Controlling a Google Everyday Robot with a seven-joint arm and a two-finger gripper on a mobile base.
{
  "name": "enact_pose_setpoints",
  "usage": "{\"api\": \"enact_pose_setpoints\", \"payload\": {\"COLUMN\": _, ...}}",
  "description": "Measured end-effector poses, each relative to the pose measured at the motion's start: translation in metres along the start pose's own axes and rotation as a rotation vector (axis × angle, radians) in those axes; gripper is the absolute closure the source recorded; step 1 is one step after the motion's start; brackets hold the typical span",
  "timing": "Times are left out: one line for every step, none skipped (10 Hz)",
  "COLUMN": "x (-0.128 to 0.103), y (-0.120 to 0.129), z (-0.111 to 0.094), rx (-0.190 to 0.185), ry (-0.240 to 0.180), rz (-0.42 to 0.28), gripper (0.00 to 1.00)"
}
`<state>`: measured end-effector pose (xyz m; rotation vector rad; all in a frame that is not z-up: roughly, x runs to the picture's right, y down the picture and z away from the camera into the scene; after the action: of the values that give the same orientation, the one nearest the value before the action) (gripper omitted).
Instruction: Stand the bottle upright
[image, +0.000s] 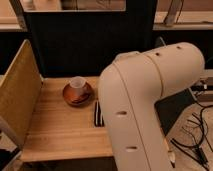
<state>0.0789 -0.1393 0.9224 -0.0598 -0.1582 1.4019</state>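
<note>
The big white arm (145, 105) fills the right side, hiding the gripper behind it; its fingers are clenched. I can't see the bottle. On the table (55, 130) sit a cup (77, 83) on a saucer (76, 95) and a dark bar (98, 114).

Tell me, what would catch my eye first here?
The robot's big white arm fills the right half of the view, hiding its gripper and any bottle behind it. On the wooden table sits a small cup on a brown saucer, with a dark flat object lying beside the arm.
</note>
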Motion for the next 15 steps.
{"api": "enact_pose_setpoints", "payload": {"x": -0.003, "y": -0.009, "z": 0.003, "rx": 0.017, "ry": -0.013, "rz": 0.003, "gripper": 1.0}}
{"api": "enact_pose_setpoints", "payload": {"x": -0.003, "y": -0.019, "z": 0.006, "rx": 0.032, "ry": -0.023, "rz": 0.012, "gripper": 1.0}}
{"api": "enact_pose_setpoints", "payload": {"x": -0.003, "y": -0.023, "z": 0.006, "rx": 0.036, "ry": -0.025, "rz": 0.017, "gripper": 1.0}}
{"api": "enact_pose_setpoints", "payload": {"x": -0.002, "y": -0.022, "z": 0.007, "rx": 0.035, "ry": -0.024, "rz": 0.016, "gripper": 1.0}}
{"api": "enact_pose_setpoints", "payload": {"x": -0.003, "y": -0.02, "z": 0.007, "rx": 0.033, "ry": -0.025, "rz": 0.015, "gripper": 0.95}}
{"api": "enact_pose_setpoints", "payload": {"x": -0.003, "y": -0.02, "z": 0.007, "rx": 0.034, "ry": -0.024, "rz": 0.015, "gripper": 0.93}}
{"api": "enact_pose_setpoints", "payload": {"x": -0.003, "y": -0.022, "z": 0.007, "rx": 0.035, "ry": -0.024, "rz": 0.016, "gripper": 0.96}}
{"api": "enact_pose_setpoints", "payload": {"x": -0.003, "y": -0.022, "z": 0.007, "rx": 0.035, "ry": -0.024, "rz": 0.016, "gripper": 0.99}}
{"api": "enact_pose_setpoints", "payload": {"x": -0.003, "y": -0.02, "z": 0.007, "rx": 0.034, "ry": -0.024, "rz": 0.015, "gripper": 0.97}}
{"api": "enact_pose_setpoints", "payload": {"x": -0.003, "y": -0.02, "z": 0.007, "rx": 0.034, "ry": -0.024, "rz": 0.015, "gripper": 0.89}}
{"api": "enact_pose_setpoints", "payload": {"x": -0.003, "y": -0.021, "z": 0.007, "rx": 0.034, "ry": -0.024, "rz": 0.015, "gripper": 0.81}}
{"api": "enact_pose_setpoints", "payload": {"x": -0.003, "y": -0.021, "z": 0.007, "rx": 0.034, "ry": -0.024, "rz": 0.015, "gripper": 0.71}}
{"api": "enact_pose_setpoints", "payload": {"x": -0.003, "y": -0.021, "z": 0.007, "rx": 0.034, "ry": -0.024, "rz": 0.015, "gripper": 0.59}}
{"api": "enact_pose_setpoints", "payload": {"x": -0.003, "y": -0.021, "z": 0.007, "rx": 0.034, "ry": -0.024, "rz": 0.015, "gripper": 0.51}}
{"api": "enact_pose_setpoints", "payload": {"x": -0.003, "y": -0.021, "z": 0.007, "rx": 0.034, "ry": -0.024, "rz": 0.016, "gripper": 0.39}}
